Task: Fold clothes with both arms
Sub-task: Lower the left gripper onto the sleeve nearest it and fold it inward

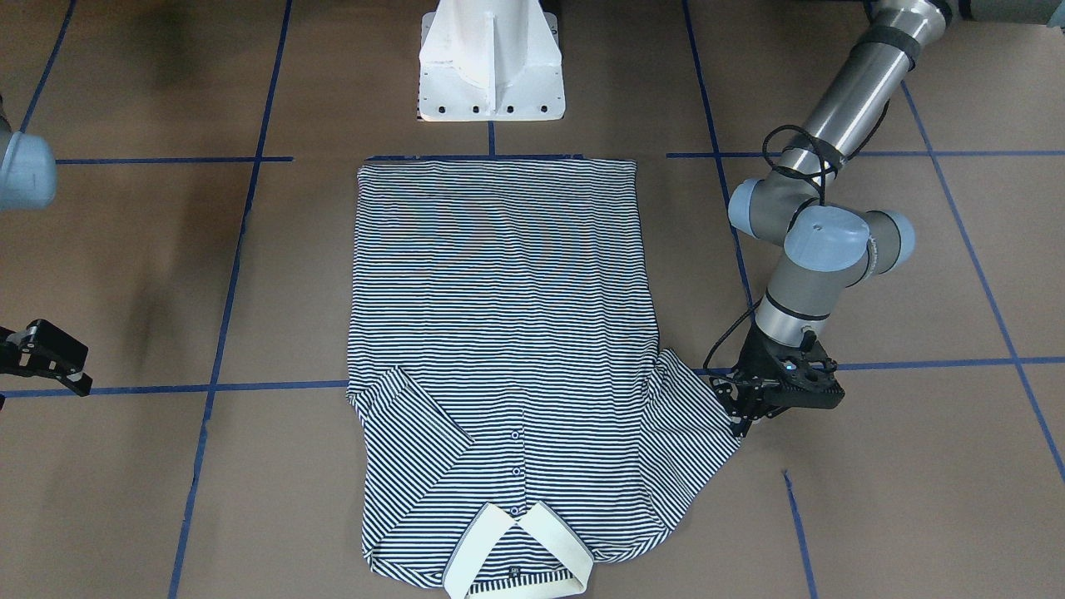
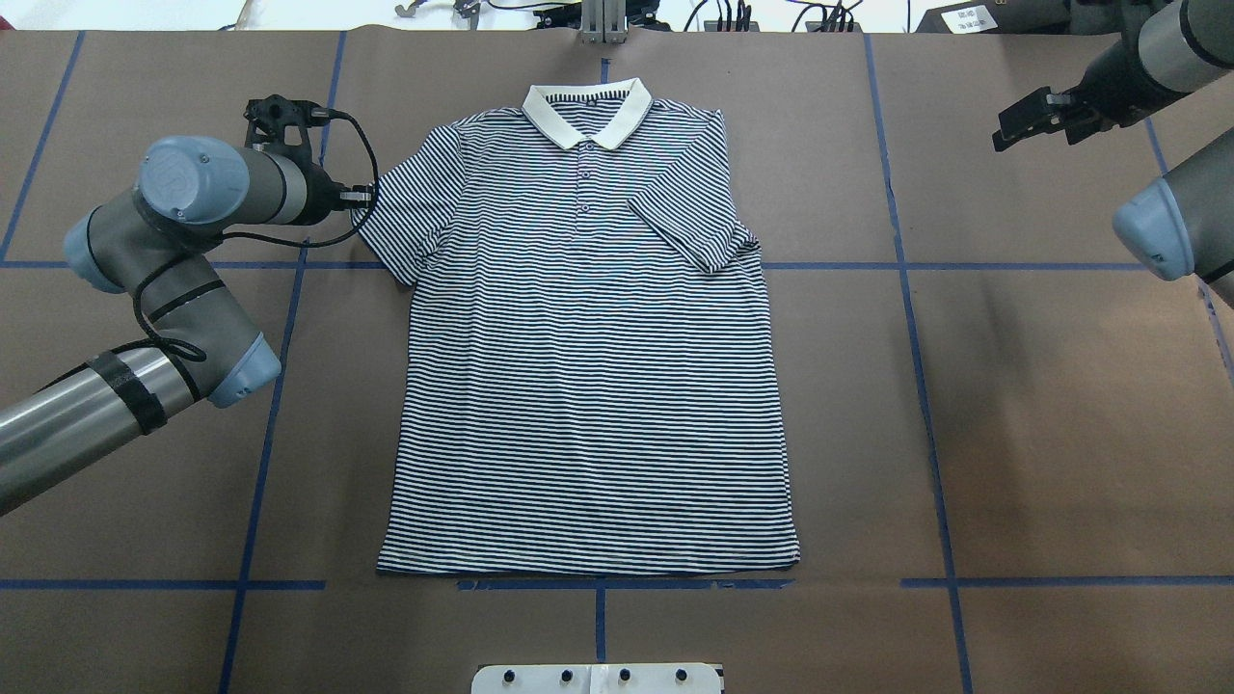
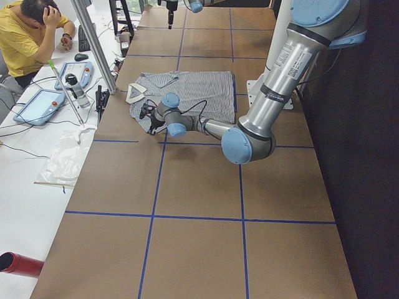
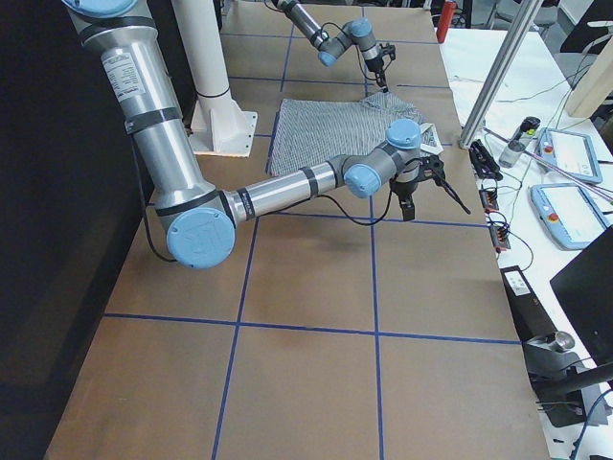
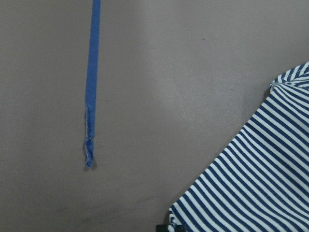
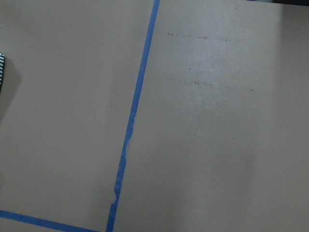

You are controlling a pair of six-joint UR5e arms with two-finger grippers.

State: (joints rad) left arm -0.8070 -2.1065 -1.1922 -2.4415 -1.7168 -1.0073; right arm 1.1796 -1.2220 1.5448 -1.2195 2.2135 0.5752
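1. Overhead exterior shows a navy-and-white striped, cream-collared polo shirt lying flat on the brown paper-covered table, one sleeve folded onto its chest.
2. Front-facing view, unlike the left wrist view, shows the black two-finger left gripper touching the shirt's spread sleeve edge; it is clenched.
3. Black right gripper hangs released, well apart from the shirt.
4. Right wrist view shows bare table and blue tape.
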